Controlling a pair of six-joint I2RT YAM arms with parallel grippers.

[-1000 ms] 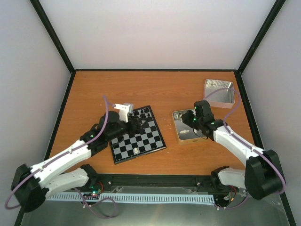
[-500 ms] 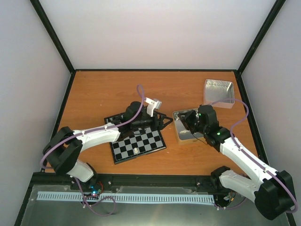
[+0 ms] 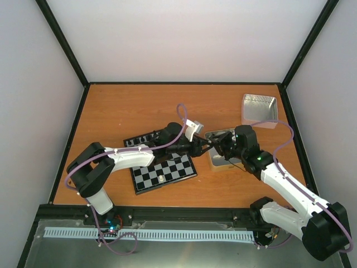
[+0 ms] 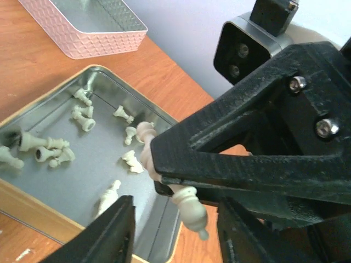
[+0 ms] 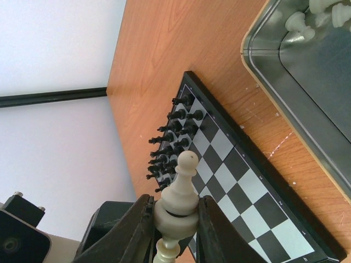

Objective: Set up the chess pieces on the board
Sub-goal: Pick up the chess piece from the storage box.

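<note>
On the bench (image 3: 111,111), the board (image 3: 173,167) carries black chessmen (image 5: 173,137) on its far rows and, as far as we see, a single cream man (image 3: 161,178) near its front. Most cream chess pieces (image 4: 82,118) lie loose in the tin (image 4: 77,181), so we judge the job barely begun. The right end effector (image 5: 175,216) clamps a cream piece (image 5: 178,192) in the air between board and tin. The left end effector (image 4: 175,235) stands partly open beside it, gripping nothing. The left wrist view shows the tin's contents most fully, and only the right wrist view shows the black ranks clearly.

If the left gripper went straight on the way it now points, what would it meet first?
Probably the white chess piece pinched by the right gripper, just ahead of the left gripper; depth is uncertain.
</note>
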